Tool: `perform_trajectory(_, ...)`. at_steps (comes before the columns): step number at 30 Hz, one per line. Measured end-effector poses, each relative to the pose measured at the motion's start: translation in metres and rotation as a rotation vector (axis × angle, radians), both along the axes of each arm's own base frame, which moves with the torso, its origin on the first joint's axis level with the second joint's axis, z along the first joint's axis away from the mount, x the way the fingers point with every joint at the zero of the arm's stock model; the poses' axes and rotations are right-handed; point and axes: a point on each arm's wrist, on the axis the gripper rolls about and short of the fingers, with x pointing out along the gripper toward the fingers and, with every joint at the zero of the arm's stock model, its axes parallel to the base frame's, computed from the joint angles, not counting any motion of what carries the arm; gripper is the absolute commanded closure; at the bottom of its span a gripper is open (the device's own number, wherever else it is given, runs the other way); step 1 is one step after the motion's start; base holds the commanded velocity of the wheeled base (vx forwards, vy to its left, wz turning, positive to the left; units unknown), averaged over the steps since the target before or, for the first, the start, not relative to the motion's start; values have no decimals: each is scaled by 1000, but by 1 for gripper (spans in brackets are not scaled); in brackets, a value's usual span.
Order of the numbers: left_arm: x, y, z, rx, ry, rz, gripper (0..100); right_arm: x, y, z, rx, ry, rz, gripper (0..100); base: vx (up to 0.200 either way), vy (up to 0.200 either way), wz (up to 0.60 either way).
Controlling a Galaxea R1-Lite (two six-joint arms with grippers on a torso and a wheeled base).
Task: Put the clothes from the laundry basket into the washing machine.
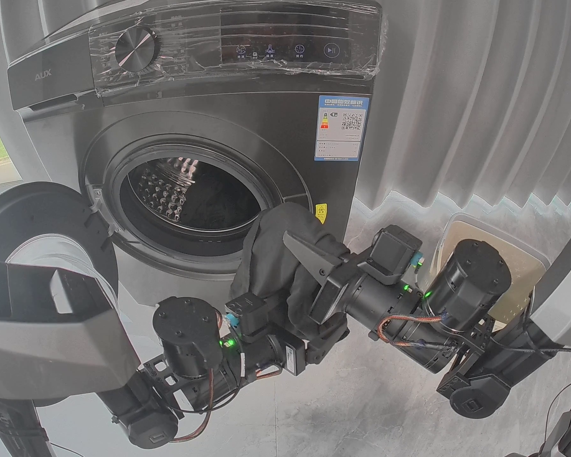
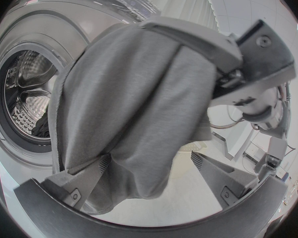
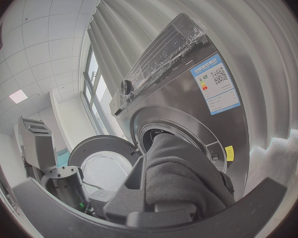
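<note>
Right gripper (image 1: 298, 290) around dark garment (image 1: 266, 255)

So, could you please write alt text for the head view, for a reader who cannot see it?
The right gripper holds a dark garment before the open drum of the washer, with the left gripper open below it. The door is swung left; a basket stands at right.

"Where's the clothing?"

"One dark grey garment (image 1: 269, 255), bunched up and pinched in the fingers of the right gripper (image 1: 298, 293). It hangs just in front of the washing machine (image 1: 235, 115), at the lower edge of its opening."

"Is the machine open?"

"Its door (image 1: 38, 223) stands wide open on the left. More dark cloth (image 1: 219, 204) lies in the steel drum (image 1: 162, 192). The pale laundry basket (image 1: 520, 244) sits to the machine's right."
</note>
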Motion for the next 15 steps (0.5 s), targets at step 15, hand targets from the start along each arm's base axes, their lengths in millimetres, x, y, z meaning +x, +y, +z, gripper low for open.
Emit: perform_trajectory(15,23,2,-1,-20,-23,64,0,0,0,1,5,0,1,100,0,0,0)
